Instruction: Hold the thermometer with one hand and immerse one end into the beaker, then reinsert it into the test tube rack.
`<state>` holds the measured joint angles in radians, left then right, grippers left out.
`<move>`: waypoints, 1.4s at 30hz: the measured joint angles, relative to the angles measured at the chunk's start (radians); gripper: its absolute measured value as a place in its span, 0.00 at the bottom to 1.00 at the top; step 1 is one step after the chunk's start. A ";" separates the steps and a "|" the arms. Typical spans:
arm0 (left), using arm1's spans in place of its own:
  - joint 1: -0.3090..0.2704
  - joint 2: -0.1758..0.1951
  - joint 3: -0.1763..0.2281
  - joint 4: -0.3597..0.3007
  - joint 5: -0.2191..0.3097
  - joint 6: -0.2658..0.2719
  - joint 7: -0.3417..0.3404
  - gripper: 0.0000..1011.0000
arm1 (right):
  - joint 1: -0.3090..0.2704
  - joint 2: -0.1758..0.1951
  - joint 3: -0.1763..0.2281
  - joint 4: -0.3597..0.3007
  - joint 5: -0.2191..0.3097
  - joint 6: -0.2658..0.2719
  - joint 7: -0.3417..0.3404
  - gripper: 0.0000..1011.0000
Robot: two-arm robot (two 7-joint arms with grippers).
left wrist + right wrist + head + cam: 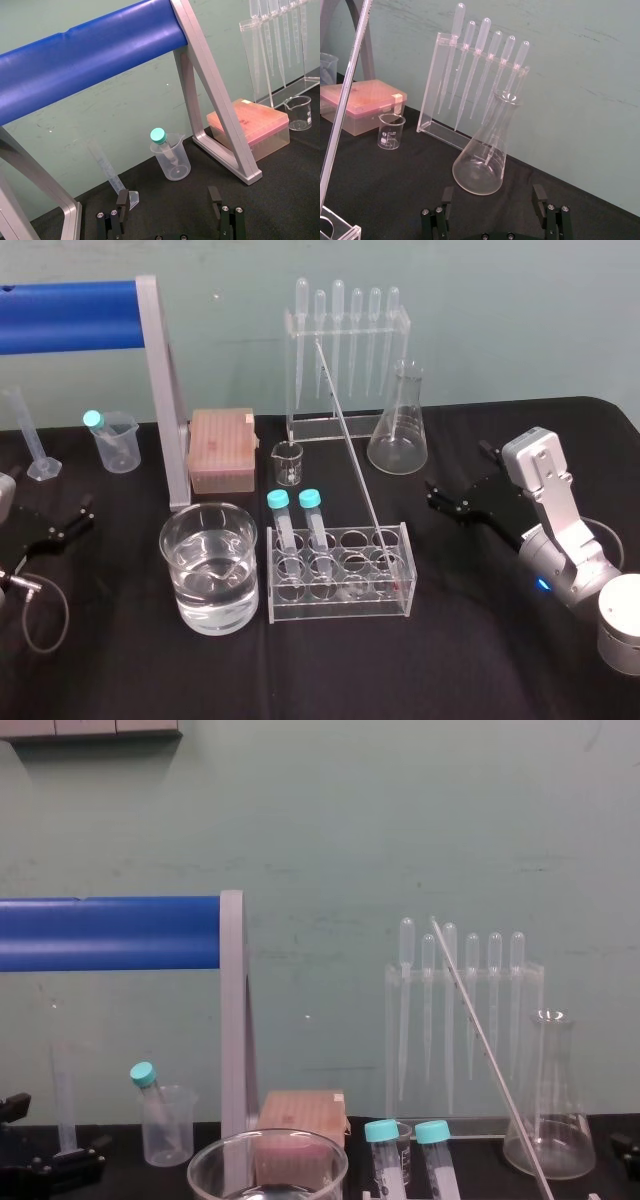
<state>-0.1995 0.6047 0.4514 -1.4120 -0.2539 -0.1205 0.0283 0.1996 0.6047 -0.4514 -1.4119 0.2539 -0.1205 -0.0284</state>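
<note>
Thermometer (352,445) leans in the rack (340,608), tip seated in a hole that props it. My right claw (493,196) sits released nearby for the pick; left claw (168,198) released, parked.

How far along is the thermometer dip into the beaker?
Nothing is in hand. The thermometer leans in the rack, red tip down. The left pincer and right pincer sit open, off to the sides. The beaker holds water. I cannot tell whether the dip is already done or not yet begun.
</note>
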 joint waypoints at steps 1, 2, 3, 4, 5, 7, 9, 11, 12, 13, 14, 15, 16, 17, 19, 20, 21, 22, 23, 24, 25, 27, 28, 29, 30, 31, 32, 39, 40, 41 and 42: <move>0.000 0.000 0.000 0.000 0.000 0.000 0.000 1.00 | 0.000 0.000 0.000 0.000 0.000 0.000 0.000 0.99; 0.000 0.000 0.000 0.000 0.000 0.000 0.000 1.00 | 0.000 0.000 0.000 0.000 0.000 0.000 0.000 0.99; 0.000 0.000 0.000 0.000 0.000 0.000 0.000 1.00 | 0.000 0.000 0.000 0.000 0.000 0.000 0.000 0.99; 0.000 0.000 0.000 0.000 0.000 0.000 0.000 1.00 | 0.000 0.000 0.000 0.000 0.000 0.000 0.000 0.99; 0.000 0.000 0.000 0.000 0.000 0.000 0.000 1.00 | 0.000 0.000 0.000 0.000 0.000 0.000 0.000 0.99; 0.000 0.000 0.000 0.000 0.000 0.000 0.000 1.00 | 0.000 0.000 0.000 0.000 0.000 0.000 0.000 0.99; 0.000 0.000 0.000 0.000 0.000 0.000 0.000 1.00 | 0.000 0.000 0.000 0.000 0.000 0.000 0.000 0.99; 0.000 0.000 0.000 0.000 0.000 0.000 0.000 1.00 | 0.000 0.000 0.000 0.000 0.000 0.000 0.000 0.99; 0.000 0.000 0.000 0.000 0.000 0.000 0.000 1.00 | 0.000 0.000 0.000 0.000 0.000 0.000 0.000 0.99; 0.000 0.000 0.000 0.000 0.000 0.000 0.000 1.00 | 0.000 0.000 0.000 0.000 0.000 0.000 0.000 0.99; 0.000 0.000 0.000 0.000 0.000 0.000 0.000 1.00 | 0.000 0.000 0.000 0.000 0.000 0.000 0.000 0.99; 0.000 0.000 0.000 0.000 0.000 0.000 0.000 1.00 | 0.000 0.000 0.000 0.000 0.000 0.000 0.000 0.99; 0.000 0.000 0.000 0.000 0.000 0.000 0.000 1.00 | 0.000 0.000 0.000 0.000 0.000 0.000 0.000 0.99; 0.000 0.000 0.000 0.000 0.000 0.000 0.000 1.00 | 0.000 0.000 0.000 0.000 0.000 0.000 0.000 0.99; 0.000 0.000 0.000 0.000 0.000 0.000 0.000 1.00 | 0.000 0.000 0.000 0.000 0.000 0.000 0.000 0.99; 0.000 0.000 0.000 0.000 0.000 0.000 0.000 1.00 | 0.000 0.000 0.000 0.000 0.000 0.000 0.000 0.99; 0.000 0.000 0.000 0.000 0.000 0.000 0.000 1.00 | 0.000 0.000 0.000 0.000 0.000 0.000 0.000 0.99; 0.000 0.000 0.000 0.000 0.000 0.000 0.000 1.00 | 0.000 0.000 0.000 0.000 0.000 0.000 0.000 0.99; 0.000 0.000 0.000 0.000 0.000 0.000 0.000 1.00 | 0.000 0.000 0.000 0.000 0.000 0.000 0.000 0.99; 0.000 0.000 0.000 0.000 0.000 0.000 0.000 1.00 | 0.000 0.000 0.000 0.000 0.000 0.000 0.000 0.99; 0.000 0.000 0.000 0.000 0.000 0.000 0.000 1.00 | 0.000 0.000 0.000 0.000 0.000 0.000 0.000 0.99; 0.000 0.000 0.000 0.000 0.000 0.000 0.000 1.00 | 0.000 0.000 0.000 0.000 0.000 0.000 0.000 0.99; 0.000 0.000 0.000 0.000 0.000 0.000 0.000 1.00 | 0.000 0.000 0.000 0.000 0.000 0.000 0.000 0.99; 0.000 0.000 0.000 0.000 0.000 0.000 0.000 1.00 | 0.000 0.000 0.000 0.000 0.000 0.000 0.000 0.99; 0.000 0.000 0.000 0.000 0.000 0.000 0.000 1.00 | 0.000 0.000 0.000 0.000 0.000 0.000 0.000 0.99; 0.000 0.000 0.000 0.000 0.000 0.000 0.000 1.00 | 0.000 0.000 0.000 0.000 0.000 0.000 0.000 0.99; 0.000 0.000 0.000 0.000 0.000 0.000 0.000 1.00 | 0.000 0.000 0.000 0.000 0.000 0.000 0.000 0.99; 0.000 0.000 0.000 0.000 0.000 0.000 0.000 1.00 | 0.000 0.000 0.000 0.000 0.000 0.000 0.000 0.99; 0.000 0.000 0.000 0.000 0.000 0.000 0.000 1.00 | 0.000 0.000 0.000 0.000 0.000 0.000 0.000 0.99; 0.000 0.000 0.000 0.000 0.000 0.000 0.000 1.00 | 0.000 0.000 0.000 0.000 0.000 0.000 0.000 0.99; 0.000 0.000 0.000 0.000 0.000 0.000 0.000 1.00 | 0.000 0.000 0.000 0.000 0.000 0.000 0.000 0.99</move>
<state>-0.1996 0.6047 0.4514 -1.4120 -0.2539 -0.1205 0.0283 0.1996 0.6047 -0.4514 -1.4120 0.2538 -0.1205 -0.0283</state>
